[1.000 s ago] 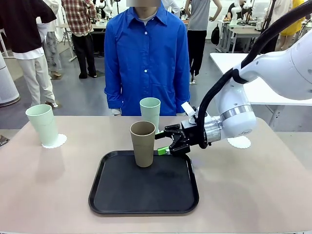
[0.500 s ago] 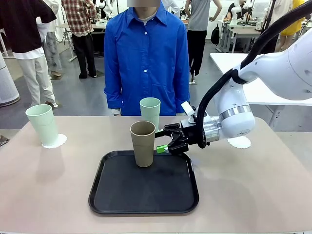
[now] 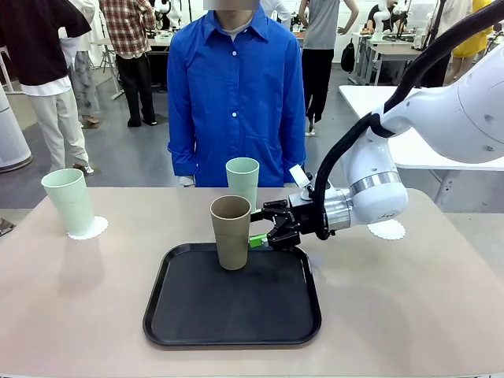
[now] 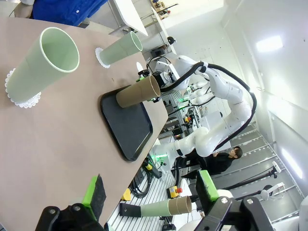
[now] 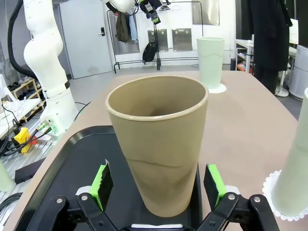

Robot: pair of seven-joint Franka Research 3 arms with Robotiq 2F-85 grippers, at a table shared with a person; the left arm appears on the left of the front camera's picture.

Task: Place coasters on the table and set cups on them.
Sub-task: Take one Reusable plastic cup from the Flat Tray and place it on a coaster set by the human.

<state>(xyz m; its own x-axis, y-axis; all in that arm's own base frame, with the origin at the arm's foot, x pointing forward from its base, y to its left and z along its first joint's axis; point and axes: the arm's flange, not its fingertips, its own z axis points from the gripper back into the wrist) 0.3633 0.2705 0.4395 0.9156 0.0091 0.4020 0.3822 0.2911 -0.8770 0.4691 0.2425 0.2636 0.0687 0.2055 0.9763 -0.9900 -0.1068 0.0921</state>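
A brown-tan cup [image 3: 231,232] stands upright on the black tray [image 3: 232,311]. My right gripper [image 3: 253,227] is open and reaches it from the right. In the right wrist view the brown-tan cup [image 5: 159,144] stands between the green pads [image 5: 102,185], with a gap on each side. One mint cup [image 3: 68,201] sits on a coaster [image 3: 88,229] at the table's far left. A second mint cup [image 3: 242,183] stands behind the brown one. A bare coaster [image 3: 386,230] lies on the right, partly behind my arm. My left gripper [image 4: 150,190] is open, high off the table [image 3: 409,315].
A person in a blue shirt [image 3: 236,94] stands at the far edge, close behind the middle mint cup. The tray takes the table's centre. Bare tabletop lies to the left and right of the tray. A white table [image 3: 425,142] stands beyond on the right.
My right gripper has slid left towards the brown-tan cup, and its open fingers now reach alongside it. The cups and coasters have not moved.
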